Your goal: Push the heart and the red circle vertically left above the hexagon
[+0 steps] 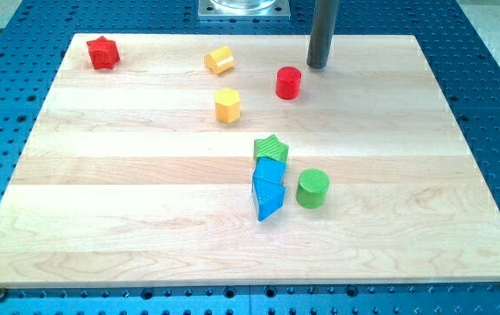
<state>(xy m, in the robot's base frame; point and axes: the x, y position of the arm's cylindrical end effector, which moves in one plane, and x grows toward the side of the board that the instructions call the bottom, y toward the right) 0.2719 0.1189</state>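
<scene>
My tip (318, 66) rests on the board near the view's top, just up and to the right of the red circle (288, 83), with a small gap between them. A yellow block that looks like a heart (219, 59) lies to the left of the red circle, near the top. The yellow hexagon (227, 105) lies just below the heart and to the lower left of the red circle.
A red star (103, 52) sits at the board's top left corner. A green star (271, 147), a blue cube (269, 171) and a blue triangle (269, 201) are stacked in a column at the middle, with a green circle (313, 188) to their right.
</scene>
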